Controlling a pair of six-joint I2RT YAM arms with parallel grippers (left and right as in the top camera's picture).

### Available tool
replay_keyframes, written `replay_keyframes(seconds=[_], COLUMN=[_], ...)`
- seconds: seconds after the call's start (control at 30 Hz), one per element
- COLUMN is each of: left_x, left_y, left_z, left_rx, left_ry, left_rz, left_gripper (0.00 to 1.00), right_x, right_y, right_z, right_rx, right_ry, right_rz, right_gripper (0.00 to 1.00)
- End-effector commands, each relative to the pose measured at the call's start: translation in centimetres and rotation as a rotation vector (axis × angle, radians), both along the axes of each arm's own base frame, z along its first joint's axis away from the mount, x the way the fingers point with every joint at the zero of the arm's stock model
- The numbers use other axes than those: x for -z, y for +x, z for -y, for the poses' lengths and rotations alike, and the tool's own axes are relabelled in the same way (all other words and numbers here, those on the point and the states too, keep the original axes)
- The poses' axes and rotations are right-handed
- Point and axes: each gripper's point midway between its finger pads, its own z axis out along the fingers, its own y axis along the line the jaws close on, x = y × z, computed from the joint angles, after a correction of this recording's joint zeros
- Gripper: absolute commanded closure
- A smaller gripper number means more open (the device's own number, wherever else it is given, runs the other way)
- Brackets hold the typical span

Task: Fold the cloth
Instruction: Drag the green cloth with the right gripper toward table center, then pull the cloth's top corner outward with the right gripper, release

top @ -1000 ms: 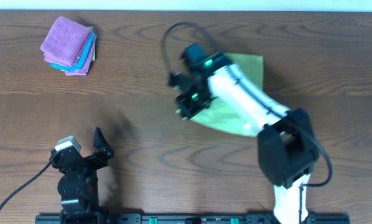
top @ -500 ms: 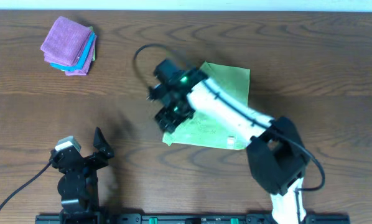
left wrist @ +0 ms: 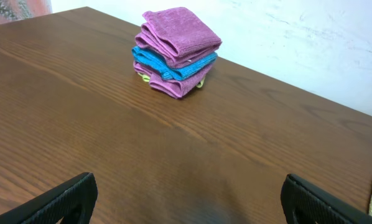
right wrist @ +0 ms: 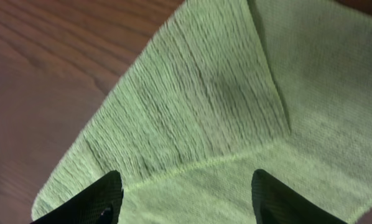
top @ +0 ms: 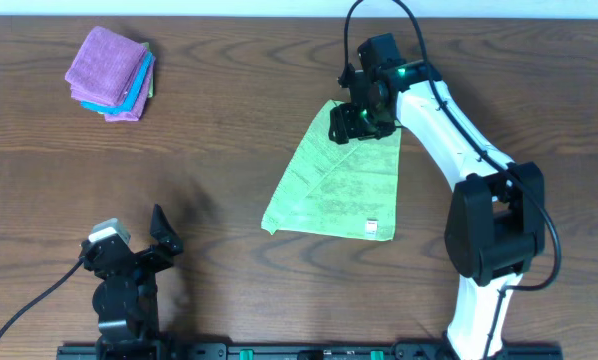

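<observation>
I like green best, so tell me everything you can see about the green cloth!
The green cloth is light green and looks soft and fuzzy, like microfibre. It lies flat on the brown wooden table. One flap is folded over, giving it a long slanted edge. A small white tag sits near its bottom edge. The right gripper is over the top corner with fingers open; whether it touches the cloth cannot be told.

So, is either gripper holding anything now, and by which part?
Nothing is held. The right gripper stands open over the cloth; the left gripper is open too.
</observation>
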Motion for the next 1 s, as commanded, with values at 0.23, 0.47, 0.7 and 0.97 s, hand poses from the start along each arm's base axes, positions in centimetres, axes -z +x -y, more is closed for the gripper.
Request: replay_keyframes(seconds=[0.23,0.47,0.7,0.97], left_x=[1.3,1.3,1.3,1.3], left_y=[-0.1,-0.1,-0.1,-0.1], left_z=[-0.1,-0.1,-0.1,-0.1], left_rx=[-0.01,-0.01,-0.01,-0.01], left_ry=[-0.002,-0.003,-0.003,-0.003], left_rz=[-0.028,-0.028,-0.028,-0.028], left_gripper=[0.05,0.05,0.05,0.05], right_x=[2.9,4.0,5.6,6.5], right_y=[-0.3,0.4,0.4,0.9], right_z=[0.9,2.9,2.7,2.7], right_rx=[0.091,0.145,0.146,0.148], right_ry=[0.036,0.038,0.062,0.065], right_rz=[-0.026,-0.039,-0.073,-0.065], right_gripper=[0.34,0.34,0.39,0.47])
